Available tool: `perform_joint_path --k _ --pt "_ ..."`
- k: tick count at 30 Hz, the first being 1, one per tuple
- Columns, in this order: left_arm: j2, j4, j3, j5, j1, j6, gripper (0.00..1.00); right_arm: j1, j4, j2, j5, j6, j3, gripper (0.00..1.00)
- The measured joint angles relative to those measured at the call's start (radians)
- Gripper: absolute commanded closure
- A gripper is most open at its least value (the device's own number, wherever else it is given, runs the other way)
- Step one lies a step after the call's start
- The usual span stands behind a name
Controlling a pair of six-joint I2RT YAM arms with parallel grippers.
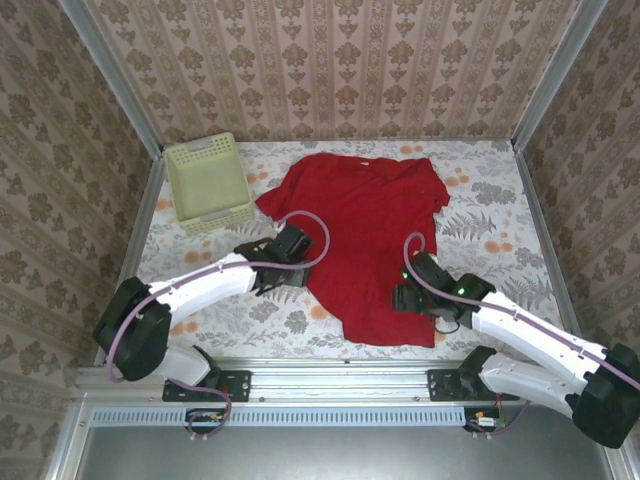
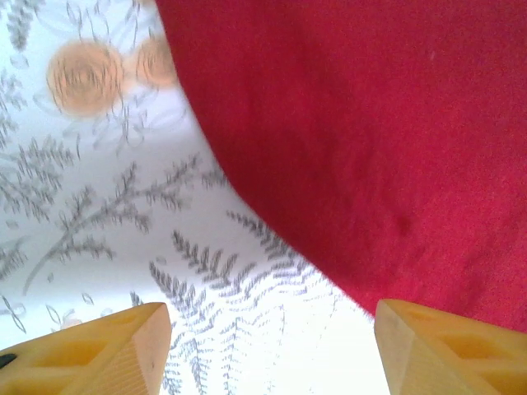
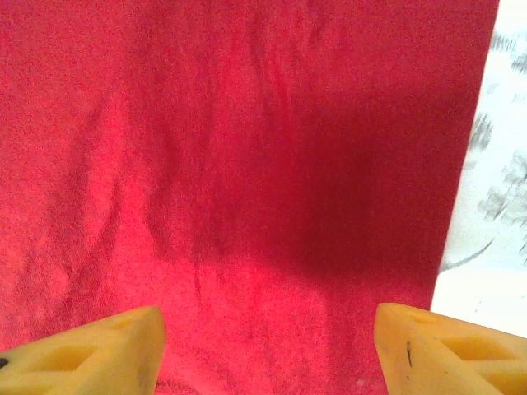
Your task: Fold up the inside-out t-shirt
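The red inside-out t-shirt point(image 1: 365, 235) lies spread flat on the flowered tablecloth, collar toward the back wall. My left gripper point(image 1: 300, 265) sits at the shirt's left edge and is open. In the left wrist view its yellow fingers point(image 2: 99, 354) straddle bare tablecloth, with the shirt's curved edge point(image 2: 354, 164) just ahead and to the right. My right gripper point(image 1: 405, 295) hovers over the shirt's lower right part and is open too. Its fingers point(image 3: 453, 354) frame wrinkled red cloth point(image 3: 247, 181), and the shirt's right edge runs close by. Nothing is held between either pair of jaws.
A pale yellow-green perforated basket point(image 1: 208, 185) stands at the back left, beside the shirt's left sleeve. Patterned walls close in the table on three sides. A metal rail point(image 1: 330, 375) runs along the near edge. Bare tablecloth point(image 1: 500, 220) lies right of the shirt.
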Motion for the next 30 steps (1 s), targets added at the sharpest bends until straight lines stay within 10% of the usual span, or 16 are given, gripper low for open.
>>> perform_joint_path --k 19,27,30 --pt "0.192 0.140 0.035 0.031 -0.152 -0.050 0.35 0.049 -0.032 0.208 0.086 0.247 -0.063 0.49" --pt "0.294 0.142 0.089 0.046 -0.145 -0.059 0.72 0.022 0.056 0.309 0.076 0.232 -0.045 0.96" --pt "0.303 0.138 0.109 0.049 -0.136 -0.053 0.93 0.016 0.051 0.295 0.094 0.213 -0.031 1.00"
